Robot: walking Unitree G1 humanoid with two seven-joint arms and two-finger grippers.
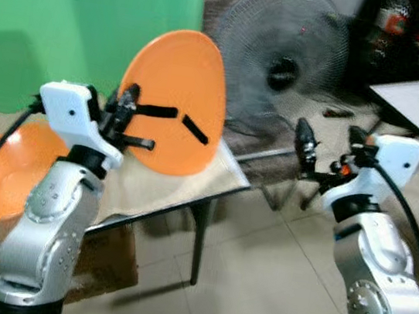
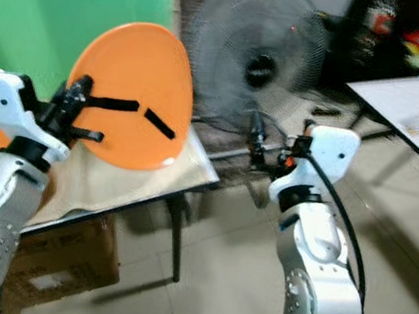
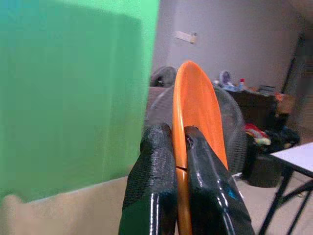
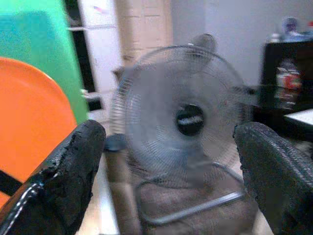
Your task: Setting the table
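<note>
- My left tool point(image 1: 125, 118) pinched the orange plate point(image 1: 177, 98) by its rim, held on edge.
- My right tool point(image 1: 328, 146) hung open.
- I judged I should tip the plate flat, then lower it slowly onto the surface point(image 1: 190, 185).

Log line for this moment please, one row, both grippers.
left gripper: shut on orange plate, held on edge above table | right gripper: open, empty, facing fan

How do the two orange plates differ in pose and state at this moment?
The held plate stands on edge in the air, clamped by the left gripper; the other plate lies flat on the table, untouched. The held plate shows whole, the other partly behind the arm. Both are orange.
</note>
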